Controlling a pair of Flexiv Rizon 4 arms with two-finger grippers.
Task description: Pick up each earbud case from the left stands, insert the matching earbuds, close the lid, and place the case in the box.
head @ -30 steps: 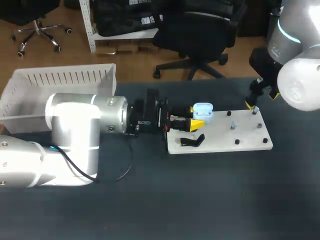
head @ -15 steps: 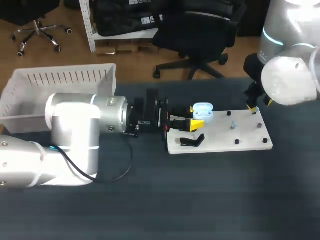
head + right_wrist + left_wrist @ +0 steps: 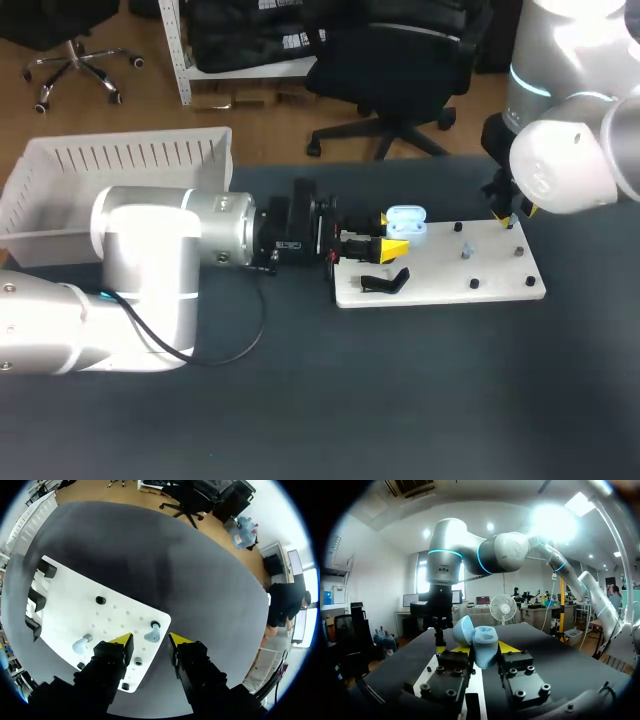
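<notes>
Earbud case (image 3: 405, 224), pale blue glossy plastic with its lid raised, sits just above centre frame at the left end of the white pegged board (image 3: 440, 285). It is pinched across its body by my left gripper (image 3: 390, 232), arm lying level. It looks light, hard and slippery; the lower shell's sides, clear of the hinge, seem the safest hold. Farther right, my right gripper (image 3: 508, 215) hangs fingers spread, pointing down over a small pale-blue earbud (image 3: 151, 633) at the board's far corner.

Glossy plastic earbud case (image 3: 405, 222), matt tabletop (image 3: 400, 400)
</notes>
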